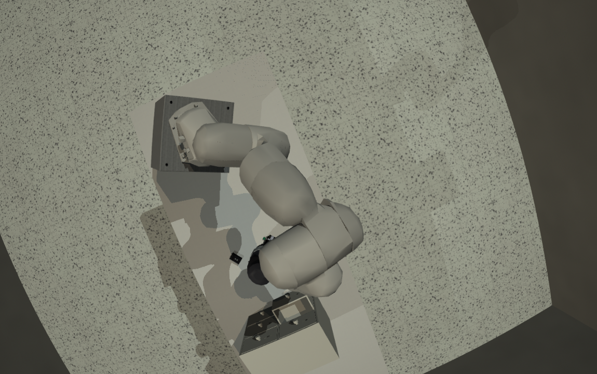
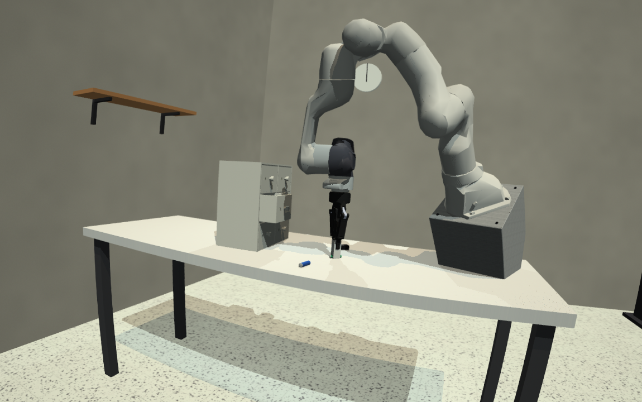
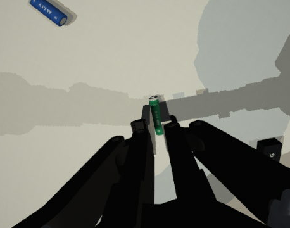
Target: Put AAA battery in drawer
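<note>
A thin green AAA battery point(image 3: 156, 120) lies on the table top between my fingertips. My gripper point(image 3: 156, 114) points straight down at the table and its fingers are shut on the battery's sides; it also shows in the side view point(image 2: 335, 253). The small chest point(image 2: 253, 205) stands at the left of the table, and from above it is at the bottom point(image 1: 282, 320). One of its drawers point(image 1: 289, 312) is pulled partly out and looks empty; it also shows in the side view point(image 2: 276, 207). I cannot read the drawer marks.
A thicker blue battery point(image 3: 48, 9) lies loose on the table, left of the gripper in the side view point(image 2: 304, 263). A small black block point(image 1: 235, 257) sits close behind the gripper. The robot's base block point(image 2: 478, 234) stands at the right.
</note>
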